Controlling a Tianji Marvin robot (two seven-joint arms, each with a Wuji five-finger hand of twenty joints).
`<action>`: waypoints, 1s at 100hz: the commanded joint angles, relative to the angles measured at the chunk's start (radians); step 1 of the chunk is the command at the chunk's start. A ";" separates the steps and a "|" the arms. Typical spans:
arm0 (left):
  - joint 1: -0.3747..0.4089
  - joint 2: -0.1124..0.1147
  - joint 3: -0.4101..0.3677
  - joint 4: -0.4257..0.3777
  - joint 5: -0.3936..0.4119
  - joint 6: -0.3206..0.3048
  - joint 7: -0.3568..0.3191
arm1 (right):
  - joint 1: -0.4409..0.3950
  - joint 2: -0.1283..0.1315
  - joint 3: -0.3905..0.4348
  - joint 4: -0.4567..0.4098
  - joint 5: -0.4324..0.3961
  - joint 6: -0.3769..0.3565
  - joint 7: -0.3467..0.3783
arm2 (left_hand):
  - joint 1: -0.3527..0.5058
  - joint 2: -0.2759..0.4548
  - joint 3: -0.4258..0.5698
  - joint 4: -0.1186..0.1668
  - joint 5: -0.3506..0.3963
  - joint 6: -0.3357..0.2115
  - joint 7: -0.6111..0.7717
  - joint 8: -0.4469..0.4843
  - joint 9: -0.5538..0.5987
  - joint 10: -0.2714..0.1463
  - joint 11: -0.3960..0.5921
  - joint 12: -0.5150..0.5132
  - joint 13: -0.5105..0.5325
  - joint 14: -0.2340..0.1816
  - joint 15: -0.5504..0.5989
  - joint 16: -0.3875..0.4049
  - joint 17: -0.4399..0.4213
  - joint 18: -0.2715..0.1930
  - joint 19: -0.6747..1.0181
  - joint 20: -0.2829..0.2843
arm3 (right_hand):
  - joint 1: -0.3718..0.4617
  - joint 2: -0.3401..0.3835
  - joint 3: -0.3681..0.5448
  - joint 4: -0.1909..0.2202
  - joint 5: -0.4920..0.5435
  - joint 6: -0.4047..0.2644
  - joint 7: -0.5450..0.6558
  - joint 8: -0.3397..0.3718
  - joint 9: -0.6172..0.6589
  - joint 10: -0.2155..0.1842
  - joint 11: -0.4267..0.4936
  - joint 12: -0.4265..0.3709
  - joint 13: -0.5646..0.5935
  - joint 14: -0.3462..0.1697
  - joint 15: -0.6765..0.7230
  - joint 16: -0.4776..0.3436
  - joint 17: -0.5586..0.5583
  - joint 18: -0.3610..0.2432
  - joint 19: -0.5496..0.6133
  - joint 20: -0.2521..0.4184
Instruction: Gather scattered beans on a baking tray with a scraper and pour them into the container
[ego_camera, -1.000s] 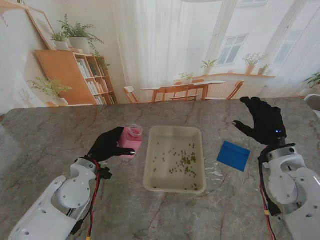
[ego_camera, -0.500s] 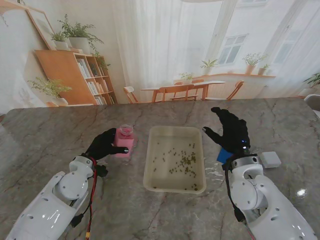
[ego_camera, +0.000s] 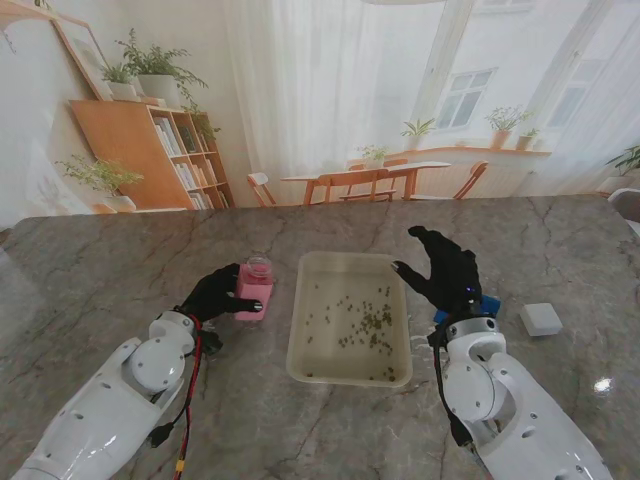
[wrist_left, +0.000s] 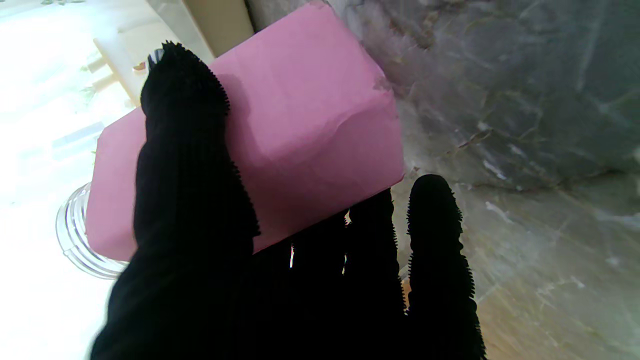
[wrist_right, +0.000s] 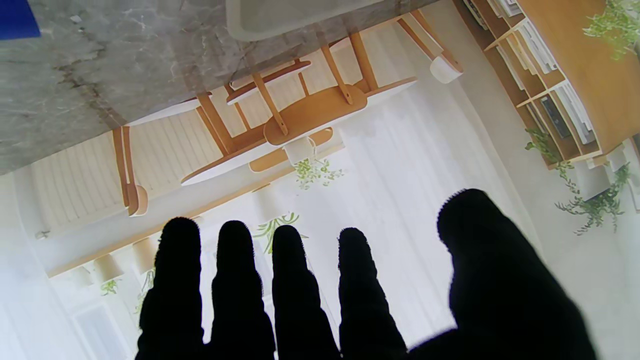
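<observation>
Beans (ego_camera: 362, 322) lie scattered in the baking tray (ego_camera: 297, 340) at the middle of our table, while our left hand grips the container and our right hand hangs bare beside the tray.

Our left hand (ego_camera: 212, 294) wraps its thumb and fingers (wrist_left: 192, 165) around the pink-wrapped clear container (ego_camera: 254, 287), just left of the tray; whether the container's base touches the marble table (ego_camera: 90, 280) we cannot tell. Our right hand (ego_camera: 447, 270) is raised over the tray's right rim with its fingers (wrist_right: 237, 280) spread and straight, holding nothing. The blue scraper (ego_camera: 487, 306) lies on the table just right of that hand, mostly hidden behind it. A small white block (ego_camera: 541, 319) sits farther right, well apart from the tray.
</observation>
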 joint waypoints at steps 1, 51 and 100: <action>-0.002 -0.010 0.007 0.013 -0.009 0.010 -0.001 | -0.013 -0.003 0.005 0.003 0.005 0.004 0.009 | 0.158 0.301 0.174 0.009 0.035 -0.214 0.209 0.058 0.045 -0.172 0.106 0.028 -0.031 -0.028 -0.003 -0.007 -0.013 0.012 -0.013 -0.026 | -0.003 0.026 -0.020 0.035 0.019 -0.019 0.003 0.010 0.014 -0.013 0.006 0.017 0.012 -0.015 -0.003 0.008 0.000 0.002 -0.009 0.016; 0.039 0.004 -0.011 -0.009 -0.005 0.062 -0.046 | -0.021 -0.004 0.019 0.004 0.022 0.021 0.021 | 0.096 0.299 0.176 0.007 0.029 -0.164 0.136 0.031 -0.079 -0.118 0.203 -0.125 -0.089 0.006 0.015 -0.022 -0.063 0.033 -0.021 -0.040 | -0.004 0.023 -0.016 0.035 0.024 -0.026 0.007 0.003 0.035 -0.020 0.007 0.019 0.026 -0.016 -0.009 0.011 0.006 0.004 -0.013 0.023; 0.097 0.042 -0.042 -0.083 0.026 0.089 -0.161 | -0.018 -0.005 0.015 0.006 0.031 0.026 0.031 | -0.071 0.343 0.178 0.021 0.041 -0.013 -0.328 -0.142 -0.307 -0.015 0.035 -0.551 -0.359 0.049 -0.120 -0.161 -0.351 0.029 -0.315 -0.132 | -0.005 0.024 -0.014 0.035 0.031 -0.029 0.012 -0.001 0.044 -0.021 0.007 0.021 0.034 -0.016 -0.009 0.015 0.011 0.006 -0.015 0.029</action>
